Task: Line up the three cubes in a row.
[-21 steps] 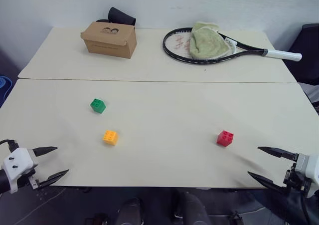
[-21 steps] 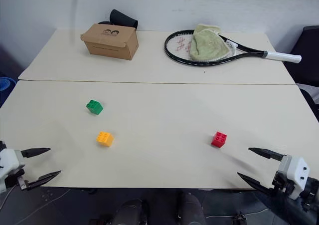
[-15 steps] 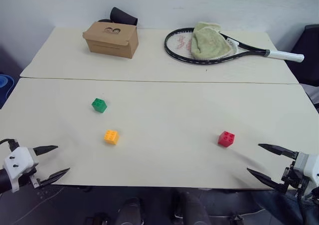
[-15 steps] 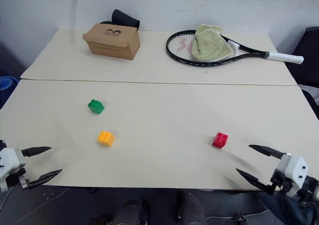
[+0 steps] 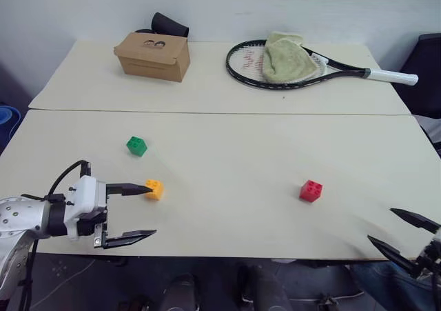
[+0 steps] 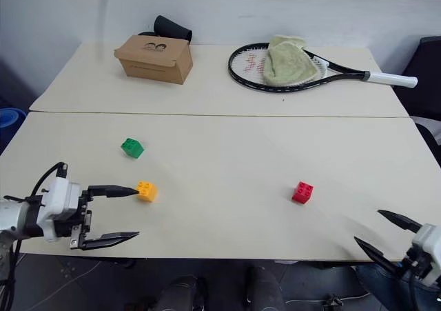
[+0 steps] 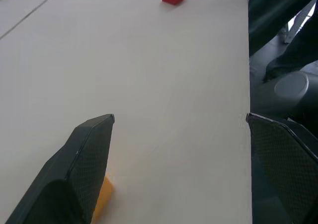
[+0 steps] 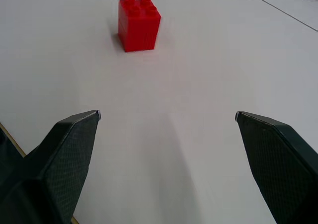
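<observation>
Two grippers: both empty, fingers spread wide apart.
Left gripper [image 5: 141, 211]: low over the table's near edge toward its left corner, pointing along that edge; its far finger [image 5: 131, 187] has its tip higher than the orange-yellow cube, overlapping it in view but not touching it; its near finger lies at the very edge.
Right gripper [image 6: 386, 233]: off the near right corner of the table, aimed in toward the red cube, well apart from it.
Orange-yellow cube [image 5: 154, 189]: near the near edge, left of the middle.
Green cube [image 5: 136, 145]: just behind the orange-yellow one, toward the seam where the two tabletops meet, a little nearer the left edge.
Red cube [image 8: 139, 24]: right of the middle, near the near edge, well apart from the other two.
Table [image 5: 227, 152]: pale, bare around the cubes; at the far edge sit a cardboard box [image 5: 152, 55] and a racket [image 5: 303, 66] with a green cloth [image 5: 286, 57] on it.
Handling: the cubes look like hard, light plastic bricks, stiff and not fragile, with smooth sides that may slip or skid if nudged.
Where to grip: probably two opposite flat side walls, below the studs, fingers square to the faces so the cube does not twist out.
Row: not yet formed; the red cube is the outlier.
</observation>
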Controlling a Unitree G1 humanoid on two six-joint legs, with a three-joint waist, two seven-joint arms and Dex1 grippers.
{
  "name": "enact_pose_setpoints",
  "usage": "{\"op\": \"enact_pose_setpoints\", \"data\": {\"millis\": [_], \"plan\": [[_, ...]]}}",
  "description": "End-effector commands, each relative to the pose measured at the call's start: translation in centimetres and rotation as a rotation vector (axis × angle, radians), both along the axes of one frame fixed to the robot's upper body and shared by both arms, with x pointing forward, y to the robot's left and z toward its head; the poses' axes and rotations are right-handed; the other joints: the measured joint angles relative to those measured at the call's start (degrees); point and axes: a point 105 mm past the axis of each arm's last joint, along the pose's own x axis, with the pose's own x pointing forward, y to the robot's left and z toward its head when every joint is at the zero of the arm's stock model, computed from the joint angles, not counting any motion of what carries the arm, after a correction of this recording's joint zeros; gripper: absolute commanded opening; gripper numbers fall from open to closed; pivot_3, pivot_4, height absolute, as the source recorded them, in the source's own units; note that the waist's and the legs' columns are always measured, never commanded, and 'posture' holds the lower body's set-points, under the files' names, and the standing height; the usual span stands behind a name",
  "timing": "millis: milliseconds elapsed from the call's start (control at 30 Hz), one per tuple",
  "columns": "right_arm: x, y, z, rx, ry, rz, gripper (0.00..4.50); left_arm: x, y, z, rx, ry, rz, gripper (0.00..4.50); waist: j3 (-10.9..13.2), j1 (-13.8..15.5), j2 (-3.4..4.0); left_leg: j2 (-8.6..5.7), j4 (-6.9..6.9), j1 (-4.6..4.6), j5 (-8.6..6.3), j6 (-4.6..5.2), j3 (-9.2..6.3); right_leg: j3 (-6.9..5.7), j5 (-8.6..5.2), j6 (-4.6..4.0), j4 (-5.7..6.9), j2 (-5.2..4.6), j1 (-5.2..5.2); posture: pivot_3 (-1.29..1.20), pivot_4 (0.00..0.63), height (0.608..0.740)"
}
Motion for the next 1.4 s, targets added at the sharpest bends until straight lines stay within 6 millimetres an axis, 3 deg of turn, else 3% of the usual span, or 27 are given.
{"op": "enact_pose_setpoints", "data": {"millis": [33,233,567,667,900,1033,1133,1400], "plan": [[2.4,2.3,1.7,0.008,-0.008,0.107,4.50,0.3,-0.6,0.3,0.003,-0.032,-0.016,4.47,0.0,-0.2,0.00,0.00,0.00,0.01,0.02,-0.01,0.00,0.00,0.00,0.00,0.01,0.00,0.00,0.00,0.150,0.740],[6.1,4.4,1.5,0.030,0.030,0.182,4.50,0.3,-1.7,0.0,-0.008,-0.016,-0.057,4.47,0.0,0.4,0.00,-0.03,-0.02,-0.08,0.02,-0.06,-0.02,-0.04,-0.01,-0.01,-0.01,-0.01,-0.08,0.00,0.150,0.740],[9.0,6.5,0.7,0.045,0.087,0.261,4.50,0.4,-1.9,-0.3,-0.001,-0.009,-0.059,4.47,0.0,0.5,0.00,-0.05,0.11,-0.16,0.11,-0.12,-0.07,-0.11,0.01,0.02,0.02,-0.04,-0.08,0.00,0.150,0.740],[9.3,6.7,0.4,0.035,0.112,0.282,3.88,0.4,-1.8,-0.2,0.005,-0.017,-0.052,4.50,0.0,0.4,0.00,-0.05,0.09,-0.16,0.13,-0.15,-0.07,-0.11,0.00,0.01,0.04,-0.04,-0.09,0.00,0.150,0.740],[9.5,7.3,0.9,0.027,0.093,0.367,1.53,0.3,-1.4,-0.3,0.014,-0.023,-0.031,4.50,0.0,0.4,0.00,-0.06,0.11,-0.17,0.12,-0.13,-0.05,-0.09,0.01,0.02,0.04,-0.04,-0.10,0.00,0.150,0.740],[9.4,11.3,3.2,0.013,0.032,0.563,1.48,0.3,-1.1,-0.3,0.014,-0.023,-0.021,4.50,0.0,0.0,0.00,-0.04,0.10,-0.14,0.12,-0.13,-0.05,-0.09,0.01,0.02,0.07,-0.02,-0.10,0.00,0.150,0.740],[9.6,14.3,3.5,-0.055,0.073,0.678,1.48,0.2,-0.9,-0.5,0.015,-0.017,-0.011,4.50,0.0,-0.8,0.01,0.00,0.08,-0.14,0.13,-0.15,-0.08,-0.11,0.00,0.01,0.10,-0.02,-0.10,0.00,0.150,0.740],[12.6,16.9,1.1,-0.209,0.140,0.720,1.48,0.1,-1.0,-0.7,0.012,-0.010,0.004,4.50,0.0,-1.0,0.01,-0.01,0.26,-0.43,0.21,-0.33,-0.14,-0.17,0.00,0.01,0.08,-0.05,-0.26,0.00,0.150,0.740]]}}
